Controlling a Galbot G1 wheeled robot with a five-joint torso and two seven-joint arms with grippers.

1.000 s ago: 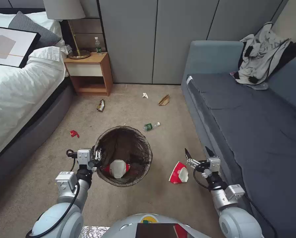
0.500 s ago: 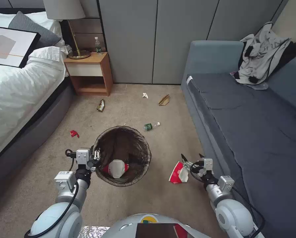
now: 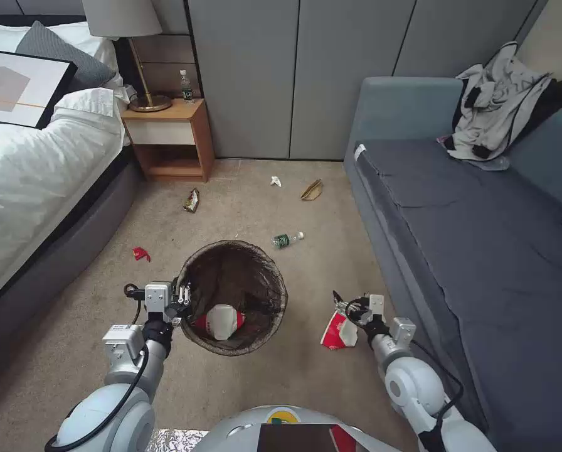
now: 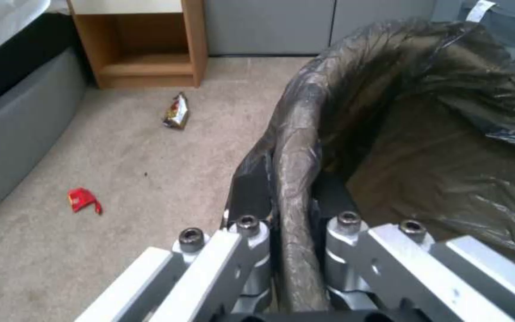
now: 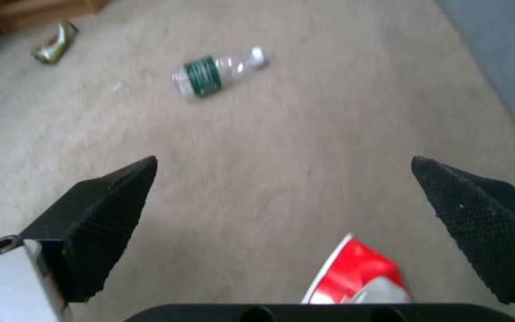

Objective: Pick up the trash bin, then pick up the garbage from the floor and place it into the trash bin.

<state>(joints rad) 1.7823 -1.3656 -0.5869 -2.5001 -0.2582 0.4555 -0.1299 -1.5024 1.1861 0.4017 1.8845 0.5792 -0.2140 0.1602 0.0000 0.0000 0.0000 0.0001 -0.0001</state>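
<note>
The left gripper (image 3: 184, 300) is clamping the bin (image 3: 265, 329) rim; beside the bin, the right gripper (image 3: 347, 306) is gaping wide over a crushed cup (image 3: 339, 331) (light, flimsy, best pinched across its flattened wall)

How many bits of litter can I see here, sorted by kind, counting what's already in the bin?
Crushed red-and-white cups: 2, one on the carpet, one in the bin
Plastic bottle: 1
Snack wrapper: 1
Brown paper bag: 1
White tissue: 1
Red scrap: 1
Total: 7
</note>
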